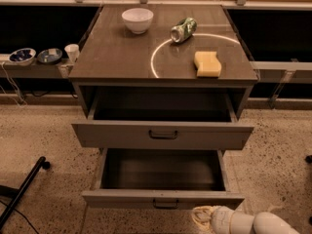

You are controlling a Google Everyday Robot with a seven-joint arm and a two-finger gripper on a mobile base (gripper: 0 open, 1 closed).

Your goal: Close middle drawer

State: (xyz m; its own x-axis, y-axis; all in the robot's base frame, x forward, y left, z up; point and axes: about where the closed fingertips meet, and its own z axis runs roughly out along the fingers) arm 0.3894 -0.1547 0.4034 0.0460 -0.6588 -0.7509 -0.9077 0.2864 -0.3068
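The middle drawer (163, 199) is the lower of the two open drawers. It is grey with a small dark bar handle (165, 204), it is pulled far out, and its inside looks empty. The uppermost drawer (163, 134), with the taller front, is also pulled out above it. The lowest drawer is out of view. My gripper (204, 218) is at the bottom edge of the view, just below and in front of the right part of the middle drawer's front. The white arm (258, 224) runs off to the lower right.
On the cabinet top (112, 57) are a white bowl (137, 19), a crushed green can (183, 29) and a yellow sponge (207, 64). Small bowls (34, 56) and a cup (72, 52) sit on a low shelf at the left. A black pole (24, 191) lies on the speckled floor at the lower left.
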